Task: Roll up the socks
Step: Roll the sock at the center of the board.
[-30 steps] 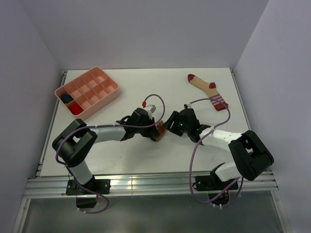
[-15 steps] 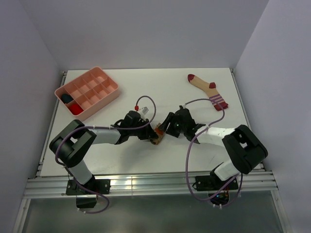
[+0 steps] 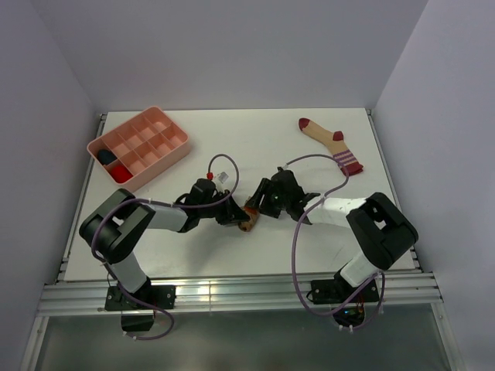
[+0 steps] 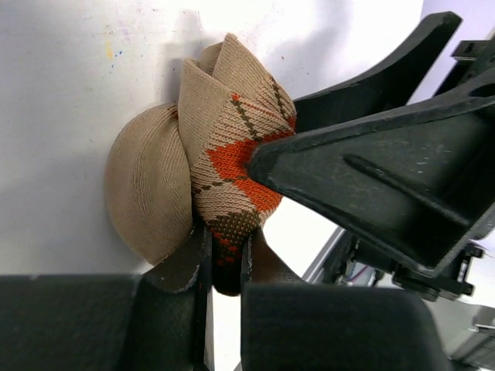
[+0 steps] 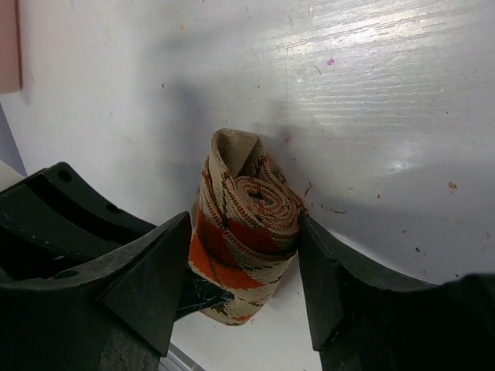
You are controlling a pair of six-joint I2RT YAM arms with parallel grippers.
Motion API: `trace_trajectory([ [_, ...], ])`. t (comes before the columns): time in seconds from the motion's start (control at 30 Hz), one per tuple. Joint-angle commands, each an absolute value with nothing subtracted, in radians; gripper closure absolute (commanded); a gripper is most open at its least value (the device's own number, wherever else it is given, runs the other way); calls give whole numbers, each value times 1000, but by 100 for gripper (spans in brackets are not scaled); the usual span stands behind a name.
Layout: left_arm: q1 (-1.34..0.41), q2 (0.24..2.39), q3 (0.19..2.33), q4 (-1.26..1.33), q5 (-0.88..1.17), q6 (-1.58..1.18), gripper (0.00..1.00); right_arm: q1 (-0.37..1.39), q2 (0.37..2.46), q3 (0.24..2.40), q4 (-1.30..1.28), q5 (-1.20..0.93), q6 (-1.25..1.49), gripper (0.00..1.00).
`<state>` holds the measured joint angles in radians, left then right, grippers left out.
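The argyle sock (image 4: 232, 154) is matt knitted cloth, finely ribbed on its tan part. The fingers of the left pincer (image 4: 224, 259) and right pincer (image 5: 244, 247) are matt black plastic, faintly grainy. The white surface (image 5: 371, 93) is smooth, lightly sheened, scuffed. The tray (image 3: 166, 162) is smooth pink plastic.

Place: a robotics lab test cell.
Enclosure: plain pale lavender wall panels (image 3: 232, 46) close the left, far and right sides.
Bench: a flat white tabletop (image 3: 232, 151) edged near by a silver slotted aluminium rail (image 3: 247, 292).
Machines: black-and-white jointed left arm (image 3: 166, 216) and right arm (image 3: 334, 210), bolted down, trailing purple cables (image 3: 293, 259).
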<state>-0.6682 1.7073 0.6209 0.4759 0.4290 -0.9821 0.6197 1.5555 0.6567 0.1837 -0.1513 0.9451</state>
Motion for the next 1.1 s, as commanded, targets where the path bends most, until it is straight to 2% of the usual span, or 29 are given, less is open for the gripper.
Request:
trace_trajectory([
  [0.0,-655,1766,588,452,449,-1005,99,637,1583,704,169,-169,945,36],
  [0.17,-626,1790,557,528,474,-1037,99,638,1614,706,161,-184,956,39],
  [0.27,-621,1802,554,549,482,-1046,99,638,1624,718,161,-193,953,47],
  [0.33,-621,1807,554,555,485,-1049,99,638,1629,724,156,-199,946,60],
  [0.37,-620,1806,554,554,482,-1049,99,638,1629,732,152,-196,943,75],
  [0.47,-621,1764,557,514,439,-1025,88,638,1628,765,104,-170,913,100],
  [0.5,-621,1747,567,456,416,-996,76,638,1626,772,80,-163,896,100],
  [0.57,-621,1691,584,392,347,-933,63,640,1626,796,58,-146,873,100],
  [0.6,-623,1669,603,353,322,-913,48,640,1631,802,39,-141,868,100],
  [0.7,-635,1550,641,185,192,-821,31,644,1643,831,8,-126,847,100],
  [0.8,-673,1459,660,124,40,-717,22,650,1663,859,-26,-117,833,100],
  [0.93,-768,1373,643,126,-145,-565,19,658,1686,899,-64,-107,822,100],
  [1.07,-896,1341,588,269,-297,-401,17,666,1703,916,-78,-110,818,100],
])
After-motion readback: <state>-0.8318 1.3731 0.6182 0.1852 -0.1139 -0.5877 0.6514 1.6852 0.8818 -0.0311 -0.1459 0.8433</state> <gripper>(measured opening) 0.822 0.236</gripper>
